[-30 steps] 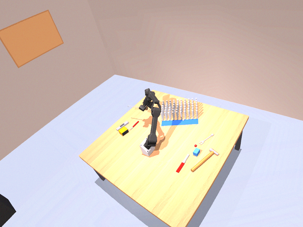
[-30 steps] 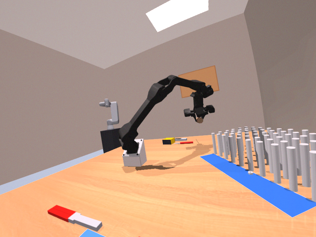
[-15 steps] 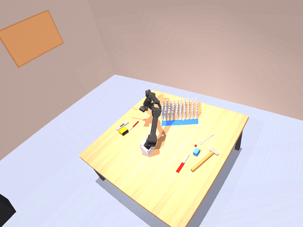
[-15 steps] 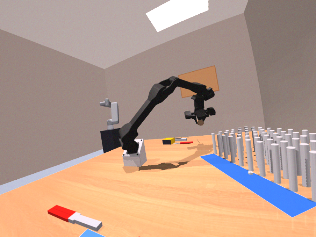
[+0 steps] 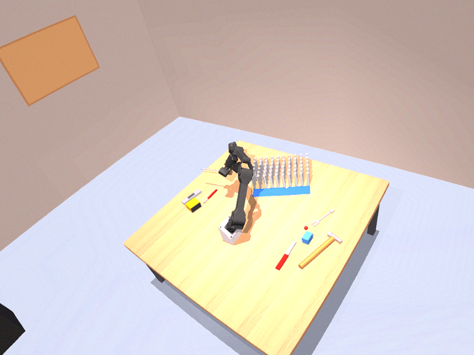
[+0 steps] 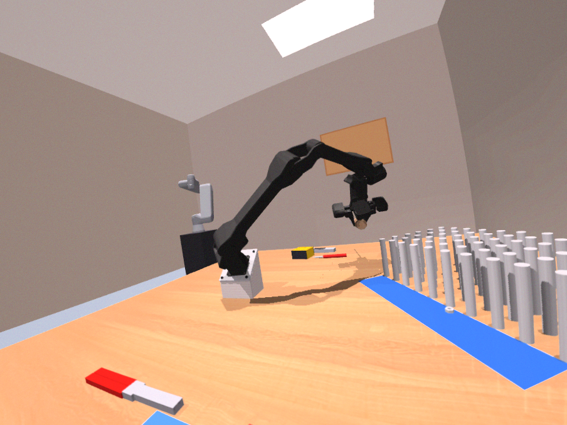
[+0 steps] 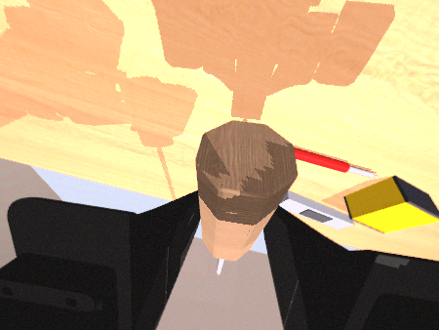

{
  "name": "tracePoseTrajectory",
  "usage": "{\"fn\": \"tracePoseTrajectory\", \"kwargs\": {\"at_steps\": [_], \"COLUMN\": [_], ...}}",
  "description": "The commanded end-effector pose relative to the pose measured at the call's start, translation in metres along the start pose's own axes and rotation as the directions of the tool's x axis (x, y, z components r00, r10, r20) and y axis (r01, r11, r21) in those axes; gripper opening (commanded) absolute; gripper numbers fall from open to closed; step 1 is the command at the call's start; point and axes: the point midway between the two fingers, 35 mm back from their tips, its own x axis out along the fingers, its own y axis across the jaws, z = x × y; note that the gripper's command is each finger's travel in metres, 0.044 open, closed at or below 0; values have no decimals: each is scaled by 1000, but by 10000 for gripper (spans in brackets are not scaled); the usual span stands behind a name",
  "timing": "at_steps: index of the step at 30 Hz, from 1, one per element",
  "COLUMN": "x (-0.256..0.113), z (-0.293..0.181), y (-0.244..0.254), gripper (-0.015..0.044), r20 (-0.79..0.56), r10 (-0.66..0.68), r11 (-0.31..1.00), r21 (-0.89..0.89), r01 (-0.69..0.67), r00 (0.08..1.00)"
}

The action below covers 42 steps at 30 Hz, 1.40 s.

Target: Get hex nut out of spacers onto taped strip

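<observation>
The small hex nut (image 5: 286, 187) (image 6: 449, 309) lies at the spacer-side edge of the blue taped strip (image 5: 265, 192) (image 6: 485, 340), close to the front row. The grey spacers (image 5: 308, 179) (image 6: 525, 304) that show stand upright; my arm hides part of the field's left side in the top view. My gripper (image 6: 360, 220) (image 7: 233, 202) is shut on the wooden handle (image 6: 361, 224) (image 7: 246, 161) of the hook tool. It is raised above the table, left of the field and clear of nut and strip. The tool's thin rod (image 5: 210, 169) points away over the table's left edge; its tip is unclear.
Left of the arm lie a yellow-black block (image 5: 193, 204) (image 6: 302, 252) (image 7: 385, 215), a grey tool (image 5: 191, 196) and a red-handled tool (image 5: 210, 195). To the right lie a fork (image 5: 323, 217), a red cube (image 5: 305, 227), a blue cube (image 5: 307, 237), a hammer (image 5: 316, 251) and a red-handled knife (image 5: 282, 261).
</observation>
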Motion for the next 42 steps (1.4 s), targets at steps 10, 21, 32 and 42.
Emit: {"fn": "tracePoseTrajectory", "kwargs": {"at_steps": [10, 21, 32, 42], "x": [14, 24, 33, 42], "z": [10, 16, 23, 29], "y": [0, 1, 1, 1], "gripper": [0, 0, 0, 0], "r20": [5, 5, 5, 6], "r10": [-4, -4, -3, -3], "r11": [1000, 1000, 1000, 1000], "r21": [-2, -2, -2, -2], "r01": [4, 4, 3, 3], "r00": [1000, 1000, 1000, 1000]}}
